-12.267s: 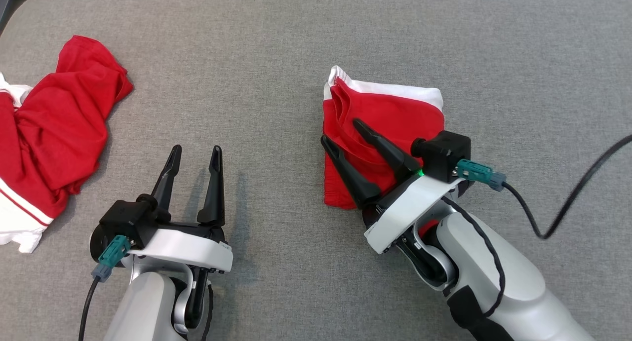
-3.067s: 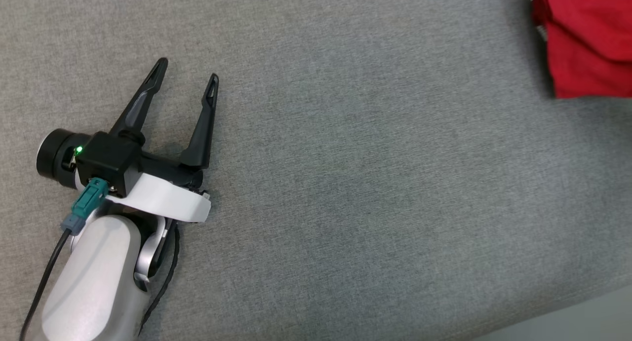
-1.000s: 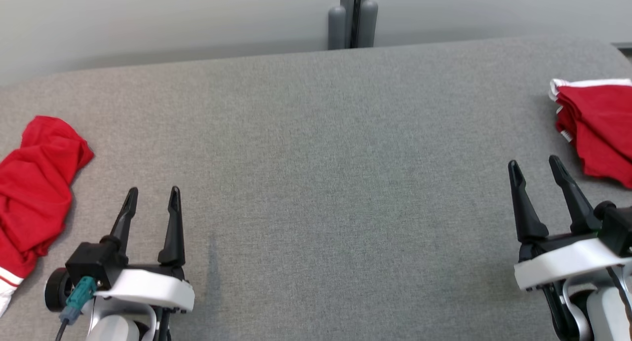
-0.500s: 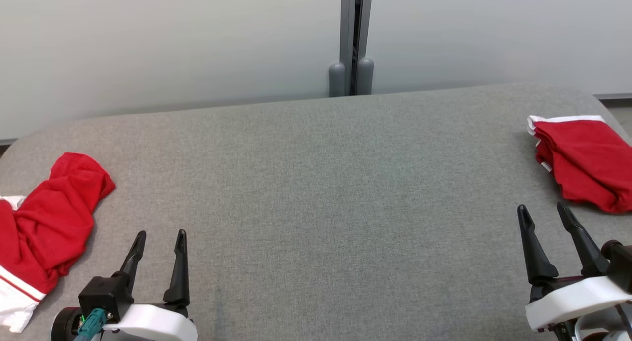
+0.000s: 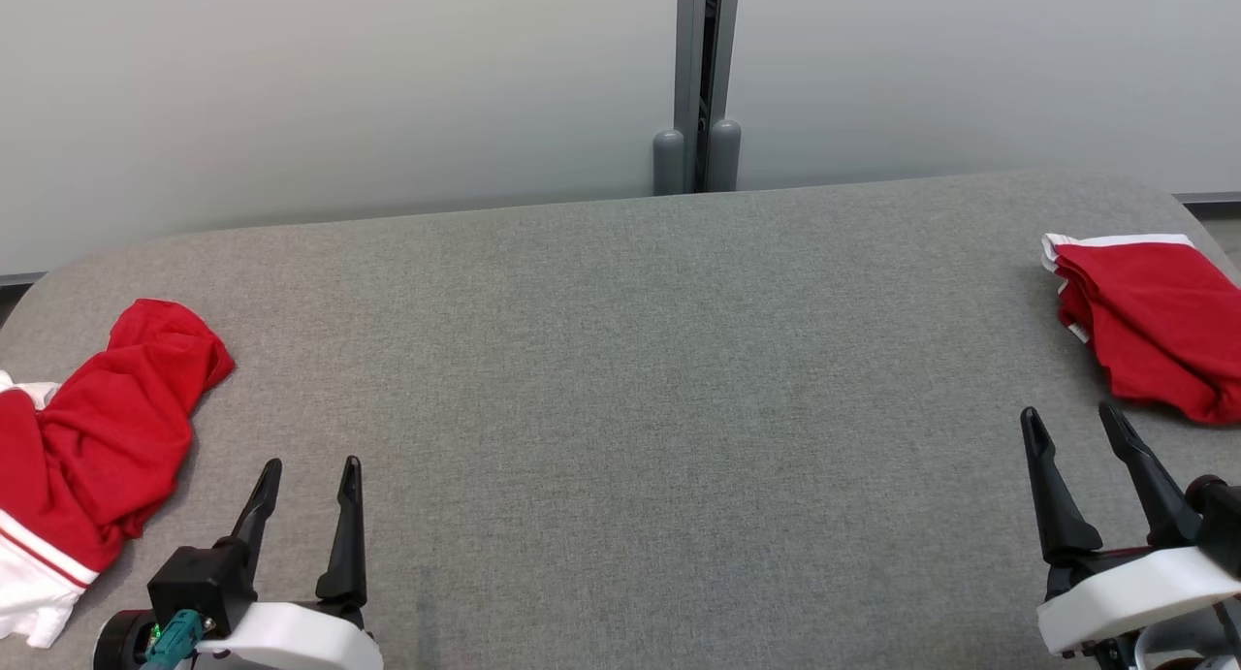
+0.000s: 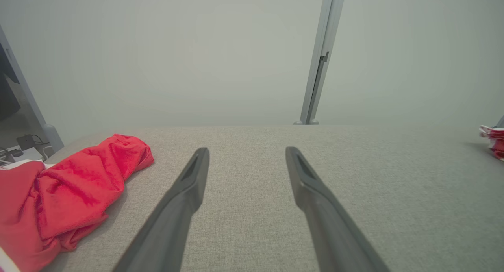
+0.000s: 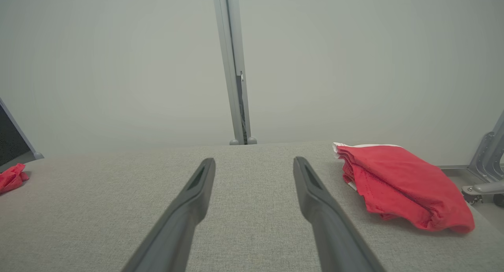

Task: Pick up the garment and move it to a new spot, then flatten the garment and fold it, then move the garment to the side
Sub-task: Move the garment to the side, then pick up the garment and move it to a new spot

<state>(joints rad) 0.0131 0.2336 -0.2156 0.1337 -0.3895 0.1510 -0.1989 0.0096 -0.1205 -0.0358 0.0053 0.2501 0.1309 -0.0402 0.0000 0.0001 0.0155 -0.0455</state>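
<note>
A folded red garment [image 5: 1154, 321] with a white edge lies at the table's right end, also seen in the right wrist view [image 7: 397, 181]. My right gripper [image 5: 1071, 418] stands open just left of and nearer than it, nothing between its fingers [image 7: 252, 161]. A crumpled red and white garment [image 5: 87, 437] lies at the left end, seen in the left wrist view too [image 6: 75, 193]. My left gripper [image 5: 310, 468] is open to its right, apart from it, fingers spread over bare cloth [image 6: 246, 150].
The grey fabric table [image 5: 620, 379] has rounded far corners. A pale wall with a grey vertical post [image 5: 698, 79] stands behind it. A metal frame [image 7: 488, 165] shows past the table's right end.
The head camera has tilted up, bringing the wall and both table ends into view. Both grippers stay open and low in the picture.
</note>
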